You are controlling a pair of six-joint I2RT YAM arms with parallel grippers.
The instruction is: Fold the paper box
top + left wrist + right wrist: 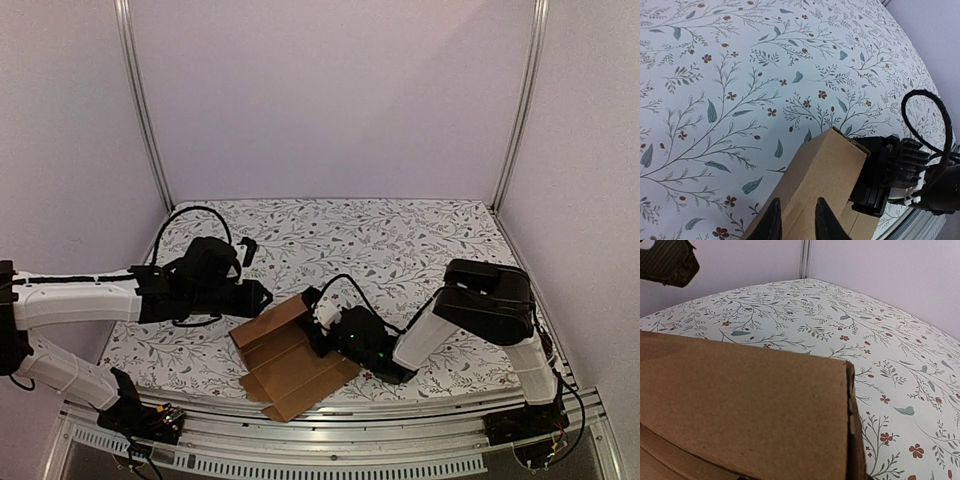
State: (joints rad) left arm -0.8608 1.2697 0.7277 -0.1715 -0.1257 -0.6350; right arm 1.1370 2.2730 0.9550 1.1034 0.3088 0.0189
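Over the raised panel of the paper box (824, 167), the left end effector (797, 223) hangs with its two black fingertips (772, 224) spread apart, bare cardboard showing in the gap between them. Whether either fingertip touches the panel cannot be told. On the other side of that panel sits the right end effector (318, 312), black with white parts, pressed close against the box. Its fingers are apart. From its wrist camera the box fills nearly the whole lower left of the view.

The paper box is plain brown corrugated cardboard, only partly folded. One long panel stands up as a wall along its far-left side, with a doubled edge at the end. The remaining panels lie flat towards the near side, with crease lines running across them. It rests on the worktop (420, 250), which has a white cloth printed with leafy sprigs and small red flowers. A black cable (944, 125) loops just beyond the box, beside the right end effector.
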